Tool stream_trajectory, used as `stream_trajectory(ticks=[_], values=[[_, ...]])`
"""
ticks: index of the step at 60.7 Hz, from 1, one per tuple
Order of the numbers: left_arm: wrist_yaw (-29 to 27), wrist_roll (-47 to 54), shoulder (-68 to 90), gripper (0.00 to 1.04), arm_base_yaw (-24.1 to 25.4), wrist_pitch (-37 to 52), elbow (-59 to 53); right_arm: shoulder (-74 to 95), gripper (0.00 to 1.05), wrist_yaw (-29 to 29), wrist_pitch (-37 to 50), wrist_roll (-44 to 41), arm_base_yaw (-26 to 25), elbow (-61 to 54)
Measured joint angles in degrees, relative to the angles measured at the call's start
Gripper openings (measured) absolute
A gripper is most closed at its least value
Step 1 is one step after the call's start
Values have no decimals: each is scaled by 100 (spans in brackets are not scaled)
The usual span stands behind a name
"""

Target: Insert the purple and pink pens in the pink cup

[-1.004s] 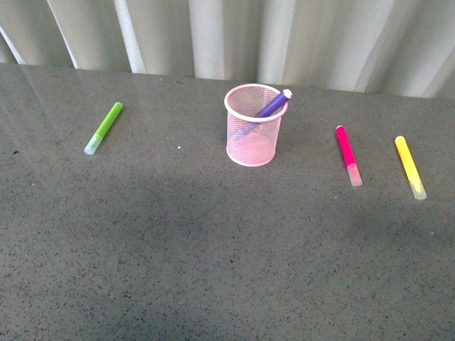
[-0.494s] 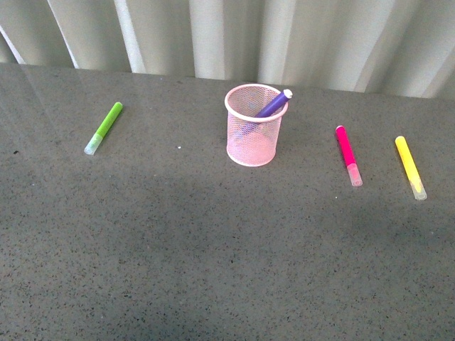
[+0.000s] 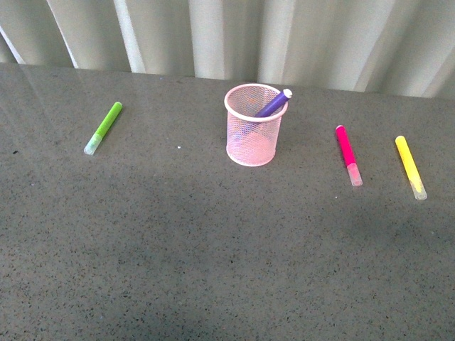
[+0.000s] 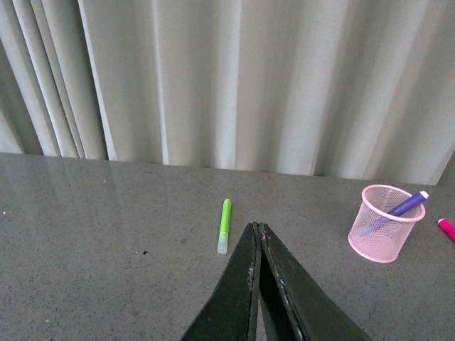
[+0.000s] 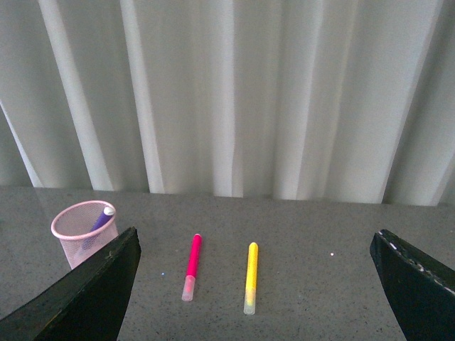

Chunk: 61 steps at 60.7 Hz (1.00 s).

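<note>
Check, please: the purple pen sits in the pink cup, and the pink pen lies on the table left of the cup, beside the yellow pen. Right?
No. The front view shows the pink pen to the right of the pink cup, not the left. The rest holds: the purple pen sits in the cup, the pink pen lies on the table beside the yellow pen.

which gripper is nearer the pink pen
Right. The pink pen lies ahead of the open right gripper, within its finger span. From the shut left gripper it is off to the side, beyond the pink cup.
</note>
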Motion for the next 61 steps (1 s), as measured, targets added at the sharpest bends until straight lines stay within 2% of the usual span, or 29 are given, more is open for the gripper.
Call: stream_trajectory(ticks=[26,30,34,42,49,53,54,57,61], values=[[0,0,-2,4,0,-7,0,0,98,0,0,0,0,0],[-2,-2,-2,20,0,-7,0,0,98,-2,0,0,0,0],[0,-2,-2,31,0,-7,0,0,98,-2,0,0,0,0],[0,-2,-2,67,0,-7,0,0,98,-2,0,0,0,0],[0,-2,-2,90,0,-7,0,0,98,-2,0,0,0,0],[0,0,-2,99,0,-7,0,48,98,-155,-122,57,-17,28],[-2,11,-2,100,0,-7,0,111,98,-334,-334,151,-11,98],[0,11,-2,98,0,-7,0,330,98,-391,-675,280,74,227],[0,13,-7,98,0,-7,0,752,98,-278,-481,431,284,363]])
